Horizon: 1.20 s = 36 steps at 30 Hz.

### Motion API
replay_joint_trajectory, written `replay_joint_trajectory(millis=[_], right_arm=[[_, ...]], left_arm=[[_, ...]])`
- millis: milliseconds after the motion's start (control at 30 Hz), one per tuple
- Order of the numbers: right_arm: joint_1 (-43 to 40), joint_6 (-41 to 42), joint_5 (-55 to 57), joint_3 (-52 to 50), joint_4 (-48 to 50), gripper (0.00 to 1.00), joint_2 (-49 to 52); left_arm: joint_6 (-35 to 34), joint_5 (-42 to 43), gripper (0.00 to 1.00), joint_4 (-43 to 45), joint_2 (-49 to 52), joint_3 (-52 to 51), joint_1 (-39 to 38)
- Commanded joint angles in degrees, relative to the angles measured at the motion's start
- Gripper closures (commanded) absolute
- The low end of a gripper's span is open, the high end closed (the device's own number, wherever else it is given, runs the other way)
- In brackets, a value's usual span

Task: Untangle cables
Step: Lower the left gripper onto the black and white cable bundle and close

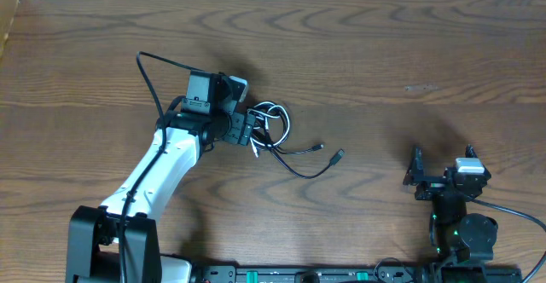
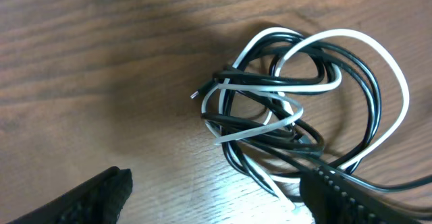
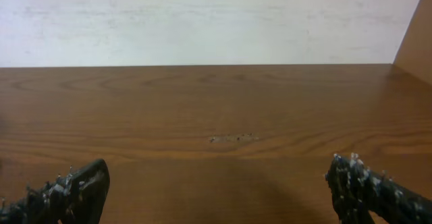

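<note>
The cables (image 1: 275,129) lie as a knot of one white and some black cords in the middle of the wooden table, with two black tails and plug ends trailing right (image 1: 339,155). In the left wrist view the tangle (image 2: 290,109) fills the right half. My left gripper (image 1: 250,131) is open at the knot's left edge; in its own view (image 2: 216,197) the right finger lies over the lowest strands and nothing is held. My right gripper (image 1: 418,174) is open and empty at the front right, far from the cables; its view (image 3: 216,190) shows only bare table.
The left arm's thick black cable (image 1: 150,78) arcs over the table behind the wrist. A small pale scuff (image 1: 421,88) marks the wood at the right. A white wall (image 3: 202,21) stands beyond the table's far edge.
</note>
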State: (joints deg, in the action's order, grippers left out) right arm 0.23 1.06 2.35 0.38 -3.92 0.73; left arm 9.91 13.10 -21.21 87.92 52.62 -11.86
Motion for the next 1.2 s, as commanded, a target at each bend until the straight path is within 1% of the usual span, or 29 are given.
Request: replay_joint_trajectory(millis=[0,33,67,133,167,200,233,333,367,400,433,500,567,600,700,833,867,900,933,967,1033,1100,1133,1167], right_arm=[[-0.2,0.81,0.28,-0.07,-0.2,0.01,-0.09],[-0.17,0.81,0.28,-0.09,-0.2,0.01,-0.09],[-0.17,0.81,0.28,-0.09,-0.2,0.01,-0.09],[-0.2,0.81,0.28,-0.07,-0.2,0.01,-0.09],[-0.17,0.81,0.28,-0.09,-0.2,0.01,-0.09],[-0.2,0.81,0.26,-0.09,-0.2,0.01,-0.09],[-0.2,0.81,0.28,-0.07,-0.17,0.01,-0.09],[-0.2,0.81,0.28,-0.07,-0.2,0.01,-0.09],[-0.17,0.81,0.28,-0.09,-0.17,0.01,-0.09],[-0.2,0.81,0.28,-0.09,-0.17,0.01,-0.09],[-0.2,0.81,0.28,-0.09,-0.17,0.01,-0.09],[-0.2,0.81,0.28,-0.07,-0.2,0.01,-0.09],[-0.2,0.81,0.26,-0.09,-0.2,0.01,-0.09],[-0.2,0.81,0.28,-0.09,-0.17,0.01,-0.09],[-0.17,0.81,0.28,-0.07,-0.2,0.01,-0.09],[-0.17,0.81,0.26,-0.09,-0.17,0.01,-0.09],[-0.17,0.81,0.28,-0.09,-0.17,0.01,-0.09],[-0.17,0.81,0.28,-0.07,-0.2,0.01,-0.09],[-0.2,0.81,0.28,-0.09,-0.17,0.01,-0.09],[-0.2,0.81,0.28,-0.09,-0.2,0.01,-0.09],[-0.2,0.81,0.28,-0.09,-0.2,0.01,-0.09],[-0.2,0.81,0.28,-0.09,-0.2,0.01,-0.09],[-0.2,0.81,0.26,-0.09,-0.2,0.01,-0.09],[-0.2,0.81,0.28,-0.09,-0.2,0.01,-0.09]], left_arm=[[-11.21,-0.66,0.25,-0.11,0.04,1.25,-0.13],[-14.56,-0.61,0.25,-0.04,0.04,1.25,-0.13],[-19.45,0.42,0.25,0.13,0.04,1.25,-0.17],[-23.5,1.46,0.25,0.15,0.04,1.25,-1.05],[-24.2,1.44,0.25,0.31,0.04,1.25,-1.88],[-24.2,1.36,0.1,0.61,0.04,1.25,-2.69],[-24.24,0.7,0.01,1.14,0.04,1.25,-3.89],[-25.94,-5.49,0.02,1.95,0.04,1.25,-7.23],[-27.5,-7.52,0.02,2.03,0.04,1.25,-8.0],[-31.93,-10.21,0.02,2.14,0.04,1.25,-8.9],[-36.79,-11.08,0.02,2.56,0.04,1.25,-9.35],[-43.89,-11.21,0.02,4.57,0.04,1.25,-9.88],[-48.59,-11.19,0.02,8.63,0.04,1.25,-10.93],[-49.44,-10.99,0.02,12.13,0.07,1.25,-12.04],[-49.46,-10.73,0.02,15.13,0.07,1.25,-13.92],[-49.62,-10.62,0.03,14.71,0.07,1.22,-15.13],[-51.45,-10.62,0.09,14.62,0.07,1.22,-15.13],[-53.99,-10.64,0.09,14.45,0.07,1.22,-15.13],[-58.93,-11.08,0.09,13.86,0.07,1.22,-15.13],[-61.24,-11.69,0.09,13.51,0.07,1.22,-15.13],[-68.24,-15.87,0.08,11.5,0.07,1.22,-15.13],[-71.32,-18.21,0.09,10.51,0.07,1.22,-15.13],[-74.42,-20.24,0.08,9.75,0.07,1.22,-15.13],[-74.75,-20.52,0.09,9.7,0.07,1.22,-15.13]])
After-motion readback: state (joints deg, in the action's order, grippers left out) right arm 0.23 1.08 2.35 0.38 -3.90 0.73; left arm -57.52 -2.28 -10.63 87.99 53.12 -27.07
